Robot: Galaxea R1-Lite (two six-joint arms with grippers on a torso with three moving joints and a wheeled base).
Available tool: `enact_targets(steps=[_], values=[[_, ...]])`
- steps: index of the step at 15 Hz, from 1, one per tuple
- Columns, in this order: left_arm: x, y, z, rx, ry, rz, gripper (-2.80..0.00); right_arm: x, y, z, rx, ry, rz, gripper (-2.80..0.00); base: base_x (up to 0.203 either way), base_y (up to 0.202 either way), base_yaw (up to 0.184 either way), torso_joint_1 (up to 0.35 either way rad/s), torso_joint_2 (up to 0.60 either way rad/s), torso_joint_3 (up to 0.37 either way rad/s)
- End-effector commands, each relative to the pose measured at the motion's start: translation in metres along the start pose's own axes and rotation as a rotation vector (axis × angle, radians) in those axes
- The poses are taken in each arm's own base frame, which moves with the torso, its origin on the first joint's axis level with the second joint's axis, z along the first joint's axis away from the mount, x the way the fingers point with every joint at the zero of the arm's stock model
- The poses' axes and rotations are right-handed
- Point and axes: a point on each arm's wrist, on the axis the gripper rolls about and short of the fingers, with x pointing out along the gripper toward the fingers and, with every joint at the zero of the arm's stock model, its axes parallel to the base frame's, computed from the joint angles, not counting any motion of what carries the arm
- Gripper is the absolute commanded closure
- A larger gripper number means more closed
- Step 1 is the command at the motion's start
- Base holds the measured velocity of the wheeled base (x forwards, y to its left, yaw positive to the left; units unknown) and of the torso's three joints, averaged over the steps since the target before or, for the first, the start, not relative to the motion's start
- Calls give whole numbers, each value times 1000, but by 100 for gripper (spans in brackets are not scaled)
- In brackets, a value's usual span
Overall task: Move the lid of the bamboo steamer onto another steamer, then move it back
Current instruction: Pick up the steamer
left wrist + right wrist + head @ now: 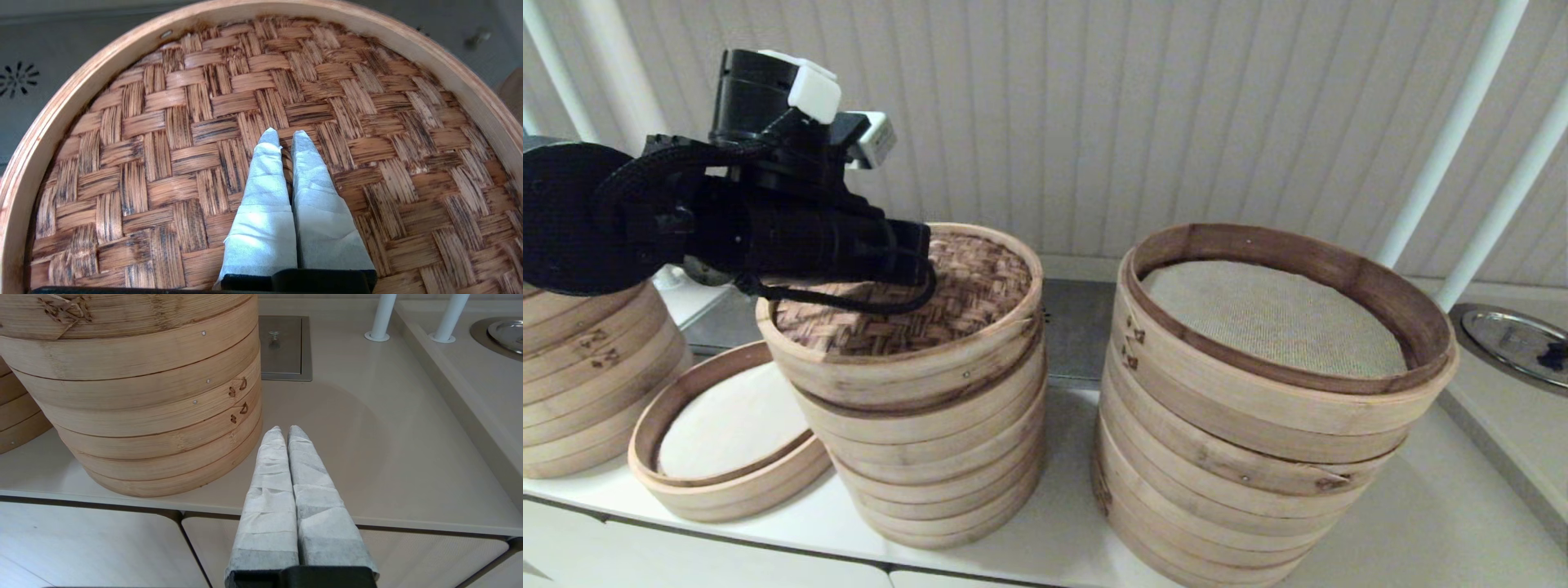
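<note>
The bamboo steamer lid, reddish-brown weave inside a pale rim, lies slightly tilted on top of the medium stack of pale rings, another steamer, in the middle of the counter. That stack's liner is hidden under it. My left gripper reaches in from the left over the lid's centre. In the left wrist view the left gripper is shut on the small loop handle, a sliver of which shows between the wrapped fingers. My right gripper hangs shut and empty above the counter's front edge.
A wide, tall stack with a beige mesh liner stands at the right. A low two-ring steamer with a white liner sits left of the middle stack, and another stack is at the far left. White poles rise behind.
</note>
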Motion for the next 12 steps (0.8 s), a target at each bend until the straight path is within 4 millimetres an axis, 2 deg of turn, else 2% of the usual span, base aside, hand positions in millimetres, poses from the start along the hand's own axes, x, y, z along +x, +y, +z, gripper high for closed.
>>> enact_targets(steps=[1, 12], values=[[-2, 0, 3, -4, -14, 1, 0, 0, 0, 0, 0, 1, 0, 0, 0, 0, 0, 0, 0, 0], [-18, 16, 11, -22, -54, 75, 0, 0, 0, 0, 0, 1, 0, 0, 0, 0, 0, 0, 0, 0]])
